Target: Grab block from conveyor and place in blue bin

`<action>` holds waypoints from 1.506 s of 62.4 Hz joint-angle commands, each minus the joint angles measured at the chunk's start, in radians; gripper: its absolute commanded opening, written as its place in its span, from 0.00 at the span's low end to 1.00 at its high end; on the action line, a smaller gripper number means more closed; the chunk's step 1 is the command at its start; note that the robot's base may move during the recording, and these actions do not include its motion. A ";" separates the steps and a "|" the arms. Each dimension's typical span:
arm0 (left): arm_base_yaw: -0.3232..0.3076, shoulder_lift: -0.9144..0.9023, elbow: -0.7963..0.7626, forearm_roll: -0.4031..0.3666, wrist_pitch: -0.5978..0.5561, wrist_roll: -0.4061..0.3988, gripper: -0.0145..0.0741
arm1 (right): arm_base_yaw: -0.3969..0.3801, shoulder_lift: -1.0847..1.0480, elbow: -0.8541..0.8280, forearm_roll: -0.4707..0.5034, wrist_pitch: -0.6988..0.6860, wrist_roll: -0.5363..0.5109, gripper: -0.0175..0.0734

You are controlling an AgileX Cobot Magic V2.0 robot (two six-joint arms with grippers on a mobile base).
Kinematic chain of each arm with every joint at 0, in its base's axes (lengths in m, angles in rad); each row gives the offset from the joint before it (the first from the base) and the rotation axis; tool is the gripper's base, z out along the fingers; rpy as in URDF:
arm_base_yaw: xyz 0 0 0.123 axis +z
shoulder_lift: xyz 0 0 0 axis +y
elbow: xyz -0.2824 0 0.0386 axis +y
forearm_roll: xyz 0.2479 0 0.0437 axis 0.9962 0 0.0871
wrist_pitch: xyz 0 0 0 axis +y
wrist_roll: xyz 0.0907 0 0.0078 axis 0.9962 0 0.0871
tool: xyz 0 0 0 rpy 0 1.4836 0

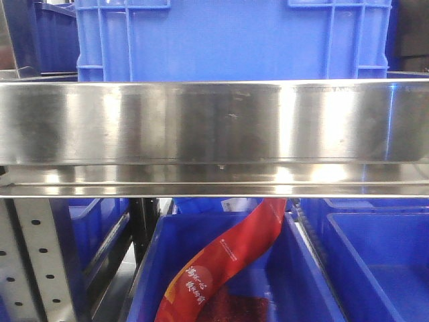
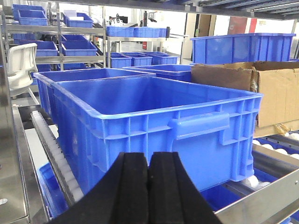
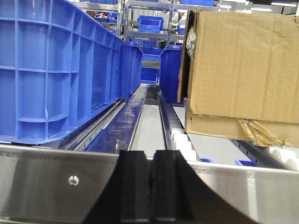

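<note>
Left wrist view shows the left gripper with its 2 black pads pressed together and nothing between them, hanging low in front of a blue bin that stands on a roller rack. A second bin sits behind it, and a cardboard box stands to the side. In the right wrist view the right gripper is likewise closed and empty, poised just over a steel rail, with a blue bin wall on one side and the same box on the other. The front view gives only a steel beam, a bin above it and a red packet in a bin below. No block and no conveyor belt appear in any view, so their position relative to either gripper cannot be told. I judge the task barely begun: the step in hand is finding the block. To do it well, an arm should lift clear of the rails and bin rims, part its pads early, and commit to a descent only once the block is in sight.
</note>
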 commanded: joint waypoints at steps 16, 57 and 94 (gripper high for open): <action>-0.005 -0.004 -0.001 0.002 -0.017 0.000 0.04 | -0.004 -0.005 0.002 0.004 -0.025 -0.009 0.01; 0.182 -0.335 0.405 0.013 -0.056 0.000 0.04 | -0.004 -0.005 0.002 0.004 -0.025 -0.009 0.01; 0.450 -0.468 0.599 -0.009 -0.211 0.000 0.04 | -0.004 -0.005 0.002 0.004 -0.025 -0.009 0.01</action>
